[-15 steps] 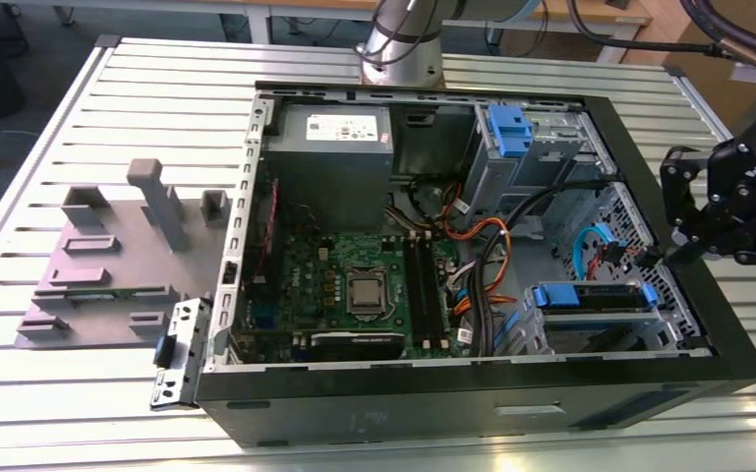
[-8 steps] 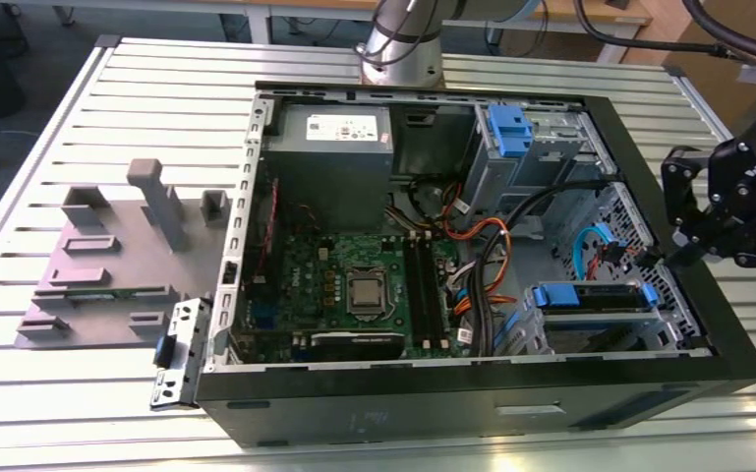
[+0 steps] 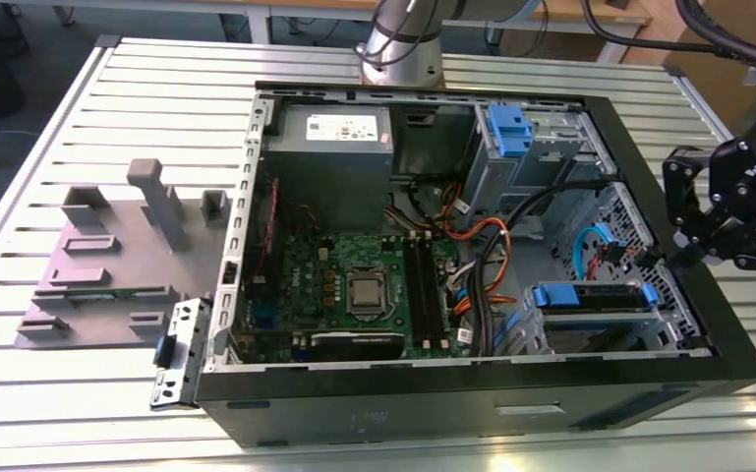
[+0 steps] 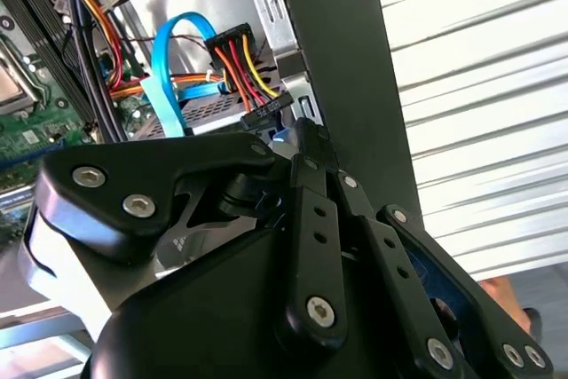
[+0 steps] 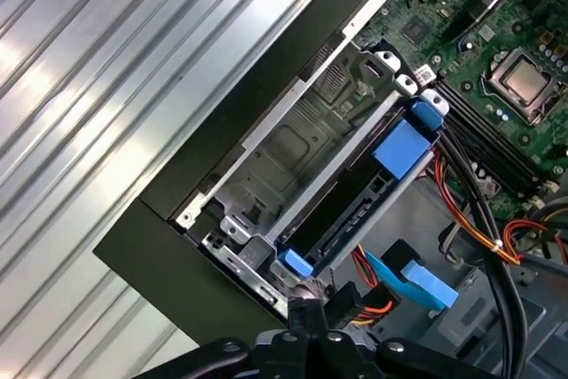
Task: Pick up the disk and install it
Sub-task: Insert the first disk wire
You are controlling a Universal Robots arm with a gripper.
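Note:
The disk [image 3: 594,300] lies flat in the drive cage at the front corner of the open computer case [image 3: 483,413], on the exterior view's right. Its blue carrier handle [image 5: 401,148] faces the motherboard. My gripper [image 3: 692,246] hangs over the case's right wall, just beside that cage. In both wrist views its black fingertips [image 5: 309,297] are closed together, next to a black power connector [image 4: 266,111] with red and yellow wires. Nothing shows between the fingers. My gripper [image 4: 304,135] is apart from the disk's handle.
A grey power-supply box [image 3: 329,128] sits at the case's back, the green motherboard [image 3: 351,285] in the middle. Another blue carrier [image 3: 509,128] fills an upper bay. Blue and orange cables [image 4: 169,68] loop near the cage. A grey fixture [image 3: 102,256] stands on the slatted table [image 3: 63,393].

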